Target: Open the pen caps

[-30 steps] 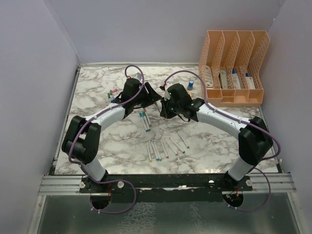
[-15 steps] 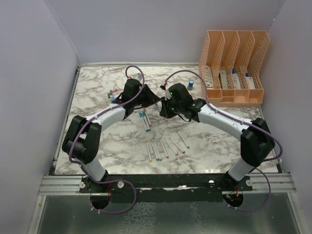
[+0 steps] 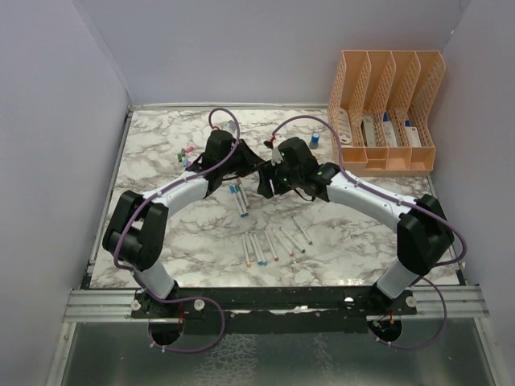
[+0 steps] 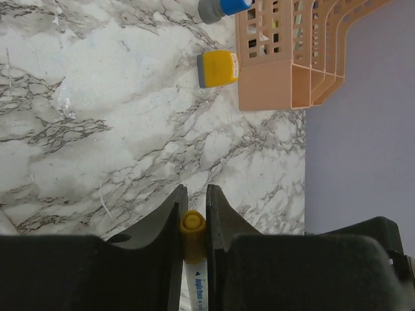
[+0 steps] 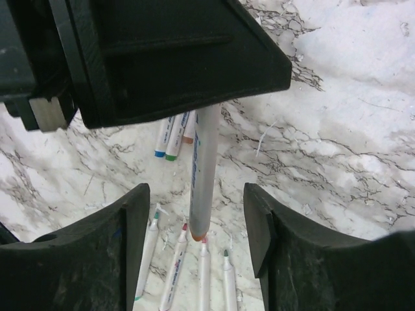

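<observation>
step: uncapping one pen (image 5: 204, 172), held off the desk (image 3: 161, 233) near its centre, a touch toward 12; early by the look of it, yellow cap (image 4: 192, 223) not yet off
left jaws: clamped on that pen right at the cap, yellow end between the fingers, short of the tips
right jaws: apart, straddling the tail of the barrel, touching nothing as far as visible
next: probably close right jaws on the barrel, then pull straight along the pen axis; side load likely to twist it out of the grip
risk: short length to hold, smooth plastic, easy slip
pen build: slim white cylinder, glossy hard plastic, blue print down the side, small orange-red end at the tail
cap build: stubby yellow cylinder, smooth, shallow raised disc on top
other pens (image 3: 273, 241): loose row on the desk at 6 of the jaws, plus three at 7; same white barrels, coloured ends
loose caps (image 3: 187, 153): small coloured cluster at 10, too small for detail
desk finish: white-grey marble pattern, flat, slight sheen
file divider (image 3: 386, 104): peach perforated plastic, four slots, at 2; blue bottle (image 3: 315, 139) near it, at its 9
</observation>
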Controlling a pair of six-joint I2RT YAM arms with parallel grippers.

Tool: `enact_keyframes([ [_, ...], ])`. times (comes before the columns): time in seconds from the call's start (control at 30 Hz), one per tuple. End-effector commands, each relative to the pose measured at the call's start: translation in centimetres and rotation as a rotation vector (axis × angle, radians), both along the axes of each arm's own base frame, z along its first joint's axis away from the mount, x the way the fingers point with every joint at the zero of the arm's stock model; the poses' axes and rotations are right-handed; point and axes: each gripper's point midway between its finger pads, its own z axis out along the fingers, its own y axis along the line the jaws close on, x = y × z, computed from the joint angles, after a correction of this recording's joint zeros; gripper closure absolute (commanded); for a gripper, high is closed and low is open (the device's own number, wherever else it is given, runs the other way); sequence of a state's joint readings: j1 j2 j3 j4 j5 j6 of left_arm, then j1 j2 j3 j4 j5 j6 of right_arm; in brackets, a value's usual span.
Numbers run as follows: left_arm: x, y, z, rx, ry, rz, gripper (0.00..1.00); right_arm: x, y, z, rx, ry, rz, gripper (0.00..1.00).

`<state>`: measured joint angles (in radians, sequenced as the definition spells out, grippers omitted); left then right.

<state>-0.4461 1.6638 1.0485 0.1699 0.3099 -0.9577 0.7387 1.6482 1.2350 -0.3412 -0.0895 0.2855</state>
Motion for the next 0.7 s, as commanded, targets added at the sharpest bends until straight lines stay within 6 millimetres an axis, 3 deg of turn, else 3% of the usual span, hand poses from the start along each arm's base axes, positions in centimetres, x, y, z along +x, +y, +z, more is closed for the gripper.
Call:
enact_keyframes([
  [0.0,-1.0,-1.6,1.5,-0.051,-0.027,-0.043,1.0,0.5,1.2,2.1,0.062,-0.035,0.009,0.4],
  [0.2,-2.2,-2.8,3.0,-0.099,-0.04,-0.057,1.0,1.0,1.5,1.9,0.066,-0.029,-0.012,0.42],
  [0.37,-3.0,-3.7,3.7,-0.124,-0.042,-0.073,1.0,1.4,1.6,2.0,0.08,-0.037,-0.032,0.52],
  [0.43,-3.3,-3.9,3.9,-0.131,-0.043,-0.077,1.0,1.4,1.7,1.9,0.08,-0.035,-0.034,0.62],
  [0.6,-3.3,-4.0,4.2,-0.138,-0.051,-0.075,1.0,1.5,1.5,1.9,0.078,-0.036,-0.044,0.97],
  [0.67,-3.1,-4.0,4.0,-0.13,-0.053,-0.066,1.0,1.4,1.2,1.9,0.071,-0.036,-0.046,0.99],
])
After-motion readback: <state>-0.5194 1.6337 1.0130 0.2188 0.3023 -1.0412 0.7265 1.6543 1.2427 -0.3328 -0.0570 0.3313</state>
